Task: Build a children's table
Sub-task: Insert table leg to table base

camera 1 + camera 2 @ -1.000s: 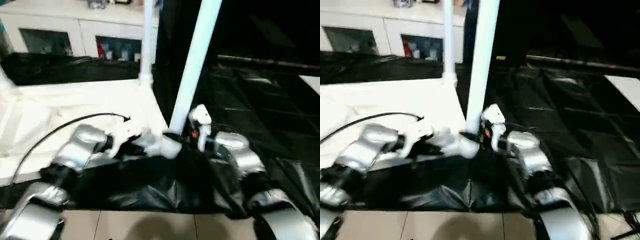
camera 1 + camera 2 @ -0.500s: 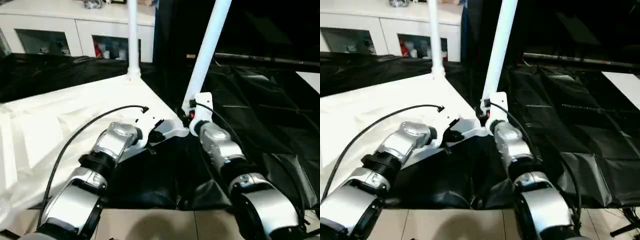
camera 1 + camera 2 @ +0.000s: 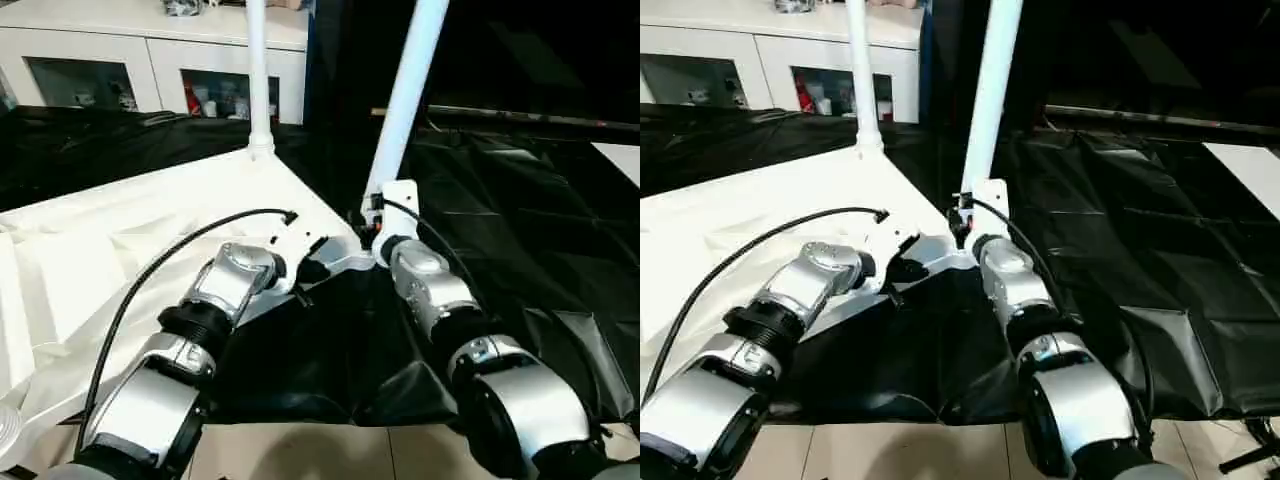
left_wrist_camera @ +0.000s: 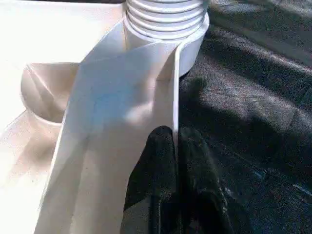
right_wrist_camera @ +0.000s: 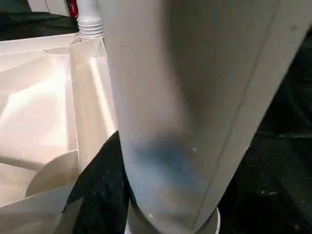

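The children's table top (image 3: 110, 240) lies upside down on black cloth. A white leg (image 3: 257, 70) stands upright in its far corner socket. A second leg (image 3: 405, 100) rises from the near corner socket and leans a little to the right. My right gripper (image 3: 372, 222) is shut around its lower end, and the right wrist view has that leg (image 5: 195, 97) close up with one black finger (image 5: 100, 190) beside it. My left gripper (image 3: 312, 262) is shut on the top's rim beside that corner; in the left wrist view its fingers (image 4: 158, 161) pinch the thin rim wall below the leg's ribbed base (image 4: 165, 14).
Crinkled black cloth (image 3: 520, 230) covers the large table to the right and behind. A white cabinet with glass doors (image 3: 150, 60) stands at the back. Tiled floor (image 3: 300, 455) lies at the near edge. A black cable (image 3: 150, 270) arcs over my left forearm.
The camera has moved, so the whole picture shifted. The near leg now leans slightly less than half a second ago. Both grippers keep their holds.
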